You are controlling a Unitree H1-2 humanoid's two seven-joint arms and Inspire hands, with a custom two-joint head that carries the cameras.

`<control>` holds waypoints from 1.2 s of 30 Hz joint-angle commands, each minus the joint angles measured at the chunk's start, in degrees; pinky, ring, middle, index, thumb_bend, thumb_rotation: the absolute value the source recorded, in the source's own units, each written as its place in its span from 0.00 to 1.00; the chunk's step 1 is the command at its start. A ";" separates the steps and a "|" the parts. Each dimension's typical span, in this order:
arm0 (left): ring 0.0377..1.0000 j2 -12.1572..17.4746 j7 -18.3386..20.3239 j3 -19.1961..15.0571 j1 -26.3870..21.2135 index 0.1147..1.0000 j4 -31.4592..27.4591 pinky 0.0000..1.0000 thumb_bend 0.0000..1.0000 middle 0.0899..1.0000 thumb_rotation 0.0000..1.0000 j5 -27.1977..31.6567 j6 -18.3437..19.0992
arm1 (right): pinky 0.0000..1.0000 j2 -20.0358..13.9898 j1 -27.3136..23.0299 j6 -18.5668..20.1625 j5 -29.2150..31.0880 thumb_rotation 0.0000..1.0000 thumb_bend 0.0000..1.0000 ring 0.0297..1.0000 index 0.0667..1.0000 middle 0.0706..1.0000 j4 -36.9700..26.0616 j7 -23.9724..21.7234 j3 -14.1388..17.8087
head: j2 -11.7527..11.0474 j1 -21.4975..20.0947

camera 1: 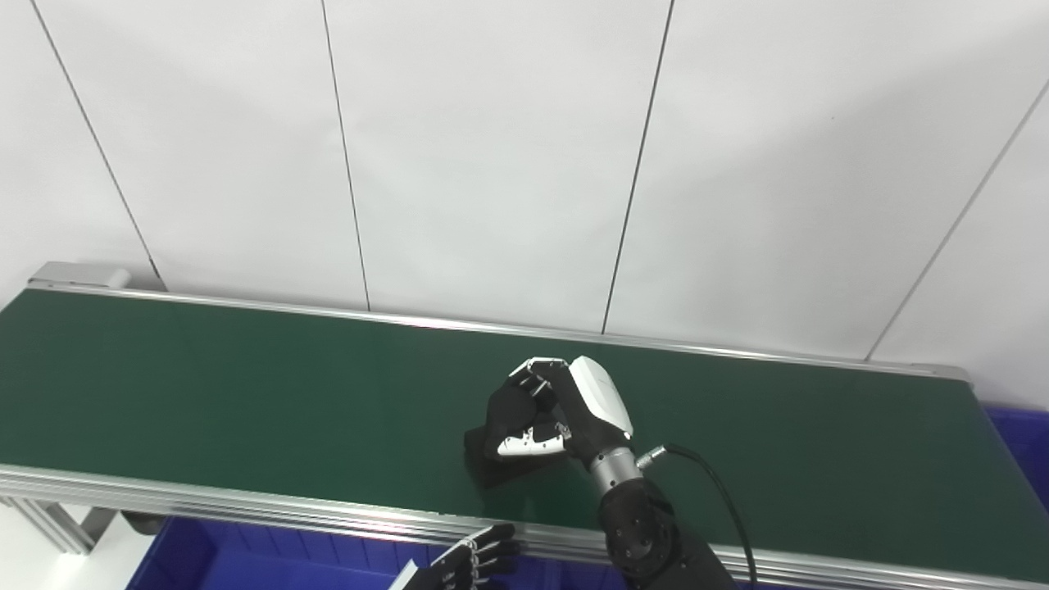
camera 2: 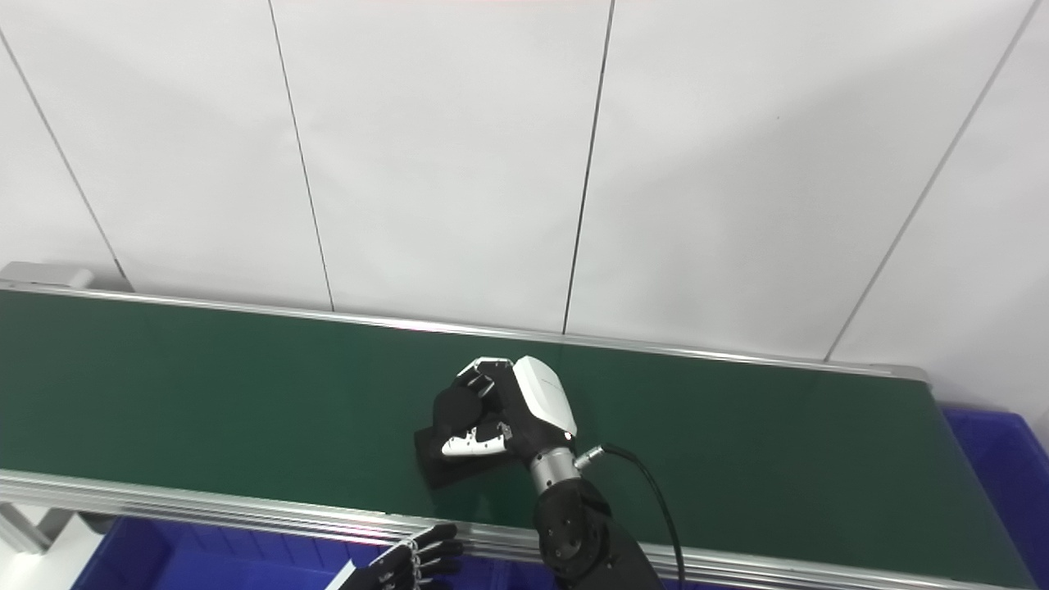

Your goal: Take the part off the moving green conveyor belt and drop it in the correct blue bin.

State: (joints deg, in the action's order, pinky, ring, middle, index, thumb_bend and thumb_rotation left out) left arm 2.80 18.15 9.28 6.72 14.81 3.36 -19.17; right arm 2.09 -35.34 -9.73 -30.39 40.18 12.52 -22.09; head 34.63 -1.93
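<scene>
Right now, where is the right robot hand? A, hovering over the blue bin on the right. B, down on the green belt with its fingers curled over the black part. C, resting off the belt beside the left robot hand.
B: the right robot hand is on the green belt, its fingers curled over the black part, while the left robot hand waits below the belt's near edge.

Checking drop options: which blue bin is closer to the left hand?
The blue bin below the belt's near rail; the left hand hovers right at it. The other bin sits off the belt's right end.
</scene>
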 commanded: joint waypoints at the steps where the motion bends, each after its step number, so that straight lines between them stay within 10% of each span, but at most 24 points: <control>1: 0.81 0.00 -0.13 0.09 -0.58 0.87 -1.24 0.76 1.00 0.83 0.22 0.47 -0.73 | 0.47 0.95 -1.57 -3.07 0.46 0.00 0.51 0.42 0.46 0.48 -2.16 1.63 0.69 | -0.17 -0.05; 36: 0.83 -0.69 -0.34 -0.11 -1.91 0.86 1.82 0.78 1.00 0.84 0.22 0.64 -1.99 | 0.43 -5.21 9.41 10.90 5.20 0.00 0.52 0.42 0.47 0.46 -46.46 -9.54 12.88 | -0.59 -3.32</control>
State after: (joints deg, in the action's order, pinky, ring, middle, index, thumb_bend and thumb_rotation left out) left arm 2.50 18.19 9.17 5.24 18.52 3.53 -19.76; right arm -2.96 -24.80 0.58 -26.10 -2.96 3.13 -10.03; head 34.10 -5.27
